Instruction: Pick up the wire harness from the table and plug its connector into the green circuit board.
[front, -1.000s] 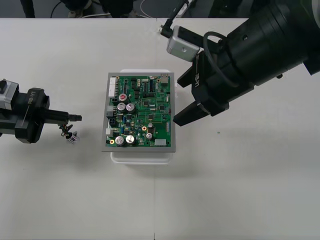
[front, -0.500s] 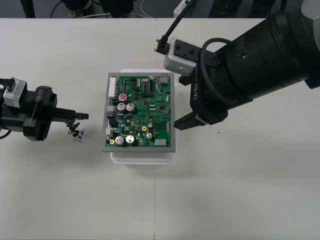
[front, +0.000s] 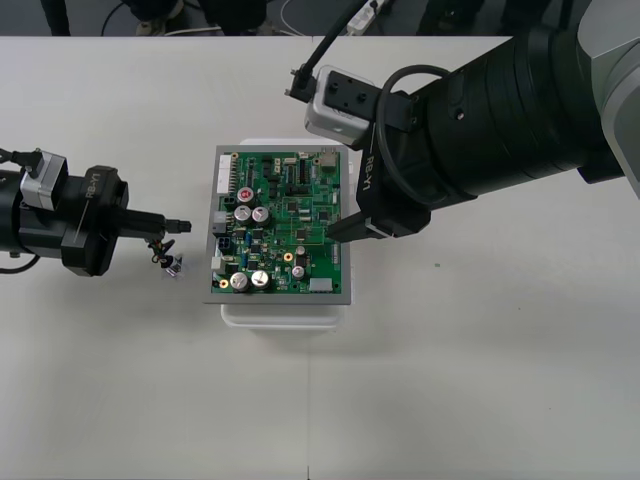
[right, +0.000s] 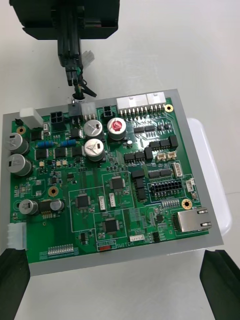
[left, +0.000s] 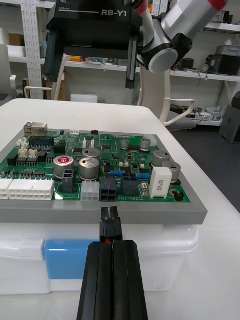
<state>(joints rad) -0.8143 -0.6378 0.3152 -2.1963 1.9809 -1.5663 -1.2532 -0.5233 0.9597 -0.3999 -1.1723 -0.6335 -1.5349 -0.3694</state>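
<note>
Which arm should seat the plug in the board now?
Left. The left end effector is shut on the plug, lined up just short of the board's edge. The right end effector stands open over the board, holding nothing.

A plain, pale counter (front: 480, 380) takes up nearly all of the front view, matte and off-white, with no pattern. 1 thin seam (front: 308, 420) runs straight from the counter's near edge toward its middle. A tiny dark speck (front: 437, 265) sits on the bare surface right of centre. Beyond the counter's far edge lies a narrow strip of dark floor (front: 90, 18), where light cables (front: 290, 18) curl among dark shapes too cropped to tell apart. The light is even and comes from above, so shadows on the counter are soft and grey, with blurred edges. In the right wrist view the same counter (right: 165, 45) reads as smooth white.
</note>
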